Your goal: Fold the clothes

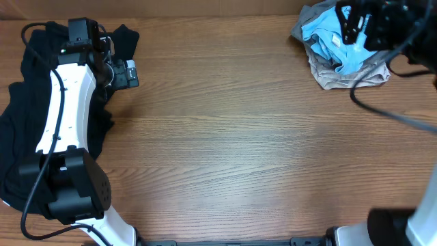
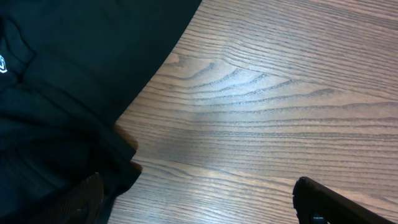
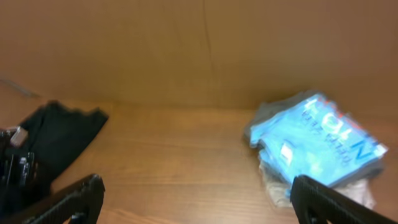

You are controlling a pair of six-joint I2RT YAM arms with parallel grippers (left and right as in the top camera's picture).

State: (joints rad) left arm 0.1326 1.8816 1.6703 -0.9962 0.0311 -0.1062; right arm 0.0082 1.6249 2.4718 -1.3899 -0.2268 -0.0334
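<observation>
A large black shirt (image 1: 20,123) lies crumpled at the table's left side, with my left arm stretched over it. My left gripper (image 1: 126,74) hovers at the shirt's right edge, open and empty. In the left wrist view the black shirt (image 2: 62,93) fills the left, with my left gripper (image 2: 199,208) over bare wood beside its hem. A sky-blue T-shirt (image 1: 334,41) with white lettering tops a pile of grey and beige pieces (image 1: 341,76) at the back right. My right gripper (image 1: 351,27) hangs above that pile, open and holding nothing. In the right wrist view the blue T-shirt (image 3: 317,143) lies beyond my right gripper (image 3: 196,202).
A brown cardboard wall (image 3: 199,50) stands along the table's far edge. Bare wooden tabletop (image 1: 232,137) stretches between the two piles. A black cable (image 1: 389,113) loops from the right arm over the table at the right.
</observation>
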